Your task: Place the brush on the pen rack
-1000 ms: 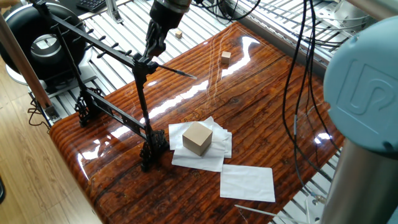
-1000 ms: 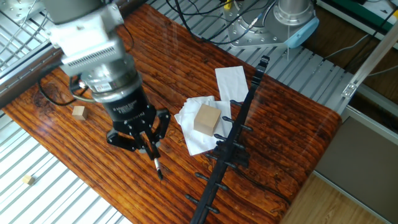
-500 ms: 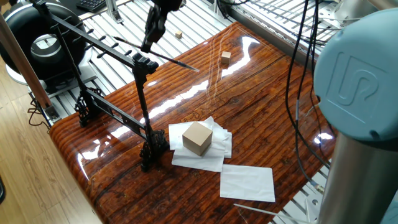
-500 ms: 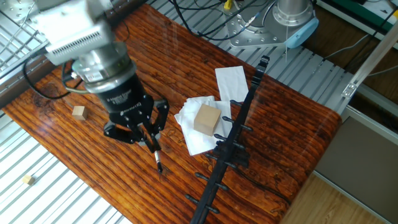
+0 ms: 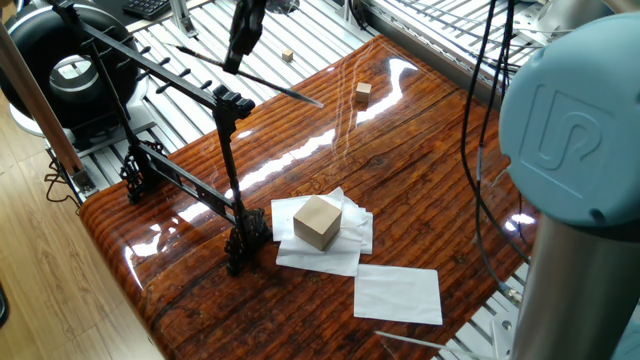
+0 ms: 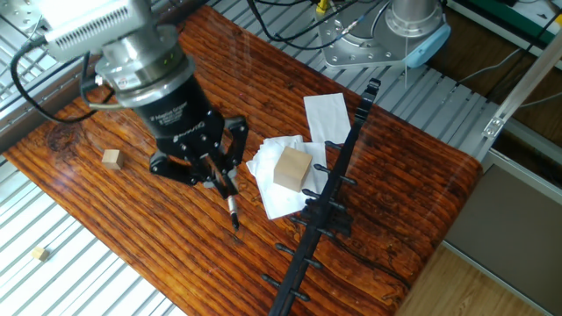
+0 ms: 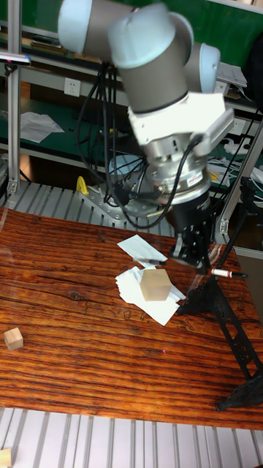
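The brush (image 5: 290, 93) is a thin dark stick held level in the air, and my gripper (image 5: 233, 64) is shut on it partway along. It hangs just above the top end of the pen rack (image 5: 231, 170), a black frame with a long slanted pegged bar. In the other fixed view the gripper (image 6: 219, 180) points down left of the rack (image 6: 338, 171), with the brush (image 6: 233, 209) tip sticking out below the fingers. In the tall view the brush (image 7: 228, 273) juts right from the gripper (image 7: 191, 259), over the rack (image 7: 219, 307).
A tan wooden block (image 5: 317, 221) sits on crumpled white papers beside the rack's foot. A flat white sheet (image 5: 398, 292) lies near the table's front edge. A small wooden cube (image 5: 362, 92) rests at the far side. Black cables (image 5: 480, 150) hang at the right.
My gripper has lifted with the brush; the brush now sits higher, above the rack's top end.
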{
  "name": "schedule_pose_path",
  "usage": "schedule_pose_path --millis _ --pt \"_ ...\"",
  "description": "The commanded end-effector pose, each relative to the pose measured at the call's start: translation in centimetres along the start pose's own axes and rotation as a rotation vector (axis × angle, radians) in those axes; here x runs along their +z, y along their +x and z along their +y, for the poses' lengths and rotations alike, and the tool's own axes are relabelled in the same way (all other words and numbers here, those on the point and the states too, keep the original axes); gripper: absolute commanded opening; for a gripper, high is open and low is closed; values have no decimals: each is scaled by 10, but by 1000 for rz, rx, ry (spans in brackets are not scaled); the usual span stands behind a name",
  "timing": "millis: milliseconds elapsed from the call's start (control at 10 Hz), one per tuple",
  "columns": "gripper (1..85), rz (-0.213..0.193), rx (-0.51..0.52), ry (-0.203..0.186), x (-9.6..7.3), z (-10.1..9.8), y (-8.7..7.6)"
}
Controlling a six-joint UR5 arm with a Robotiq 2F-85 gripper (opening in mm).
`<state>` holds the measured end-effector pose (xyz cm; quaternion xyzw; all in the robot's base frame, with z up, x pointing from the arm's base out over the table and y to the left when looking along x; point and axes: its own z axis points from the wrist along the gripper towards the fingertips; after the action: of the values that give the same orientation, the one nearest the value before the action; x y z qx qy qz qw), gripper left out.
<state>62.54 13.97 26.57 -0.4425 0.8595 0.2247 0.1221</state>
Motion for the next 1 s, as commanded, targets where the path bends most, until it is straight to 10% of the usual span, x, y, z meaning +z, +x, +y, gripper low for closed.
schedule_pose_path --millis 0,900 --pt "13 26 22 4 -12 13 -6" --pt "13 34 86 13 -19 39 -30"
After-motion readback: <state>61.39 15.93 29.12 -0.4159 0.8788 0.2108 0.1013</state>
